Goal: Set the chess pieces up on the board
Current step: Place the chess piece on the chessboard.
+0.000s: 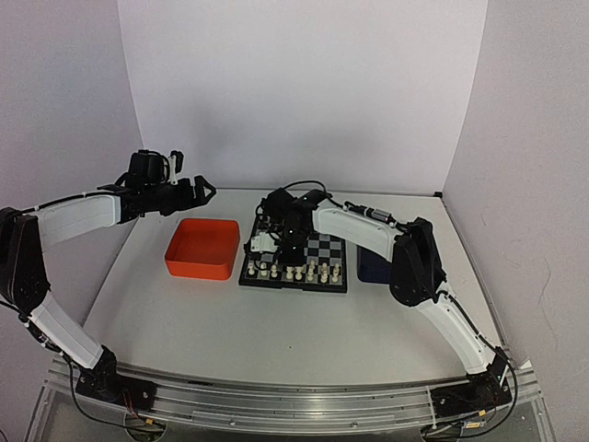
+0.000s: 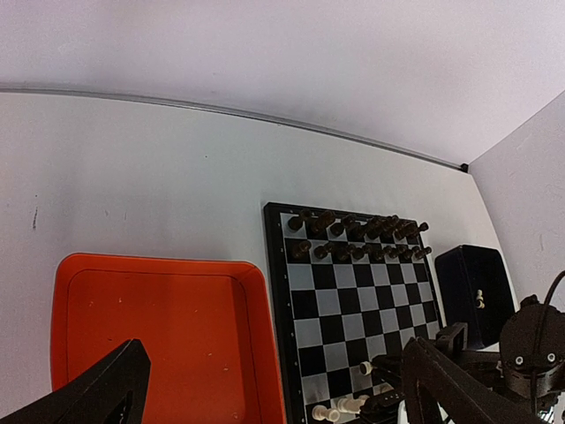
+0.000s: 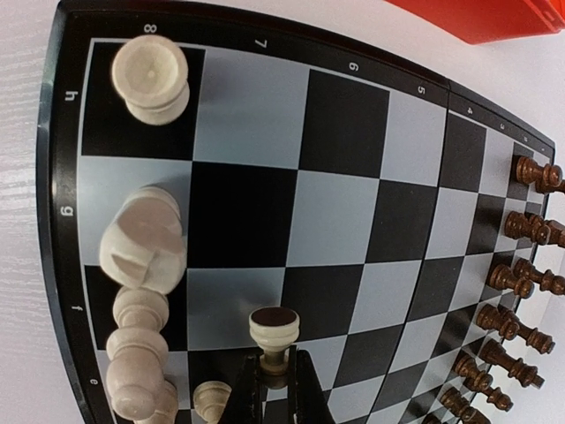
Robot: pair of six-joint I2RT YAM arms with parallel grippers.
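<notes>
your right gripper (image 3: 275, 378) has its fingers pinched on the stem of one cream piece (image 3: 274, 329), over the left part of the board (image 3: 353, 132). the piece's round, dark-centred end faces the wrist camera, and i can't tell whether it touches the square. other white pieces (image 3: 146, 238) stand or lean along the edge lettered e to h. black pieces (image 3: 521, 230) line the opposite side. your left gripper (image 1: 204, 191) hangs in the air over by the orange tray (image 1: 198, 270), fingers spread wide with nothing between them. a blue tray (image 1: 368, 267) sits just right of the board.
</notes>
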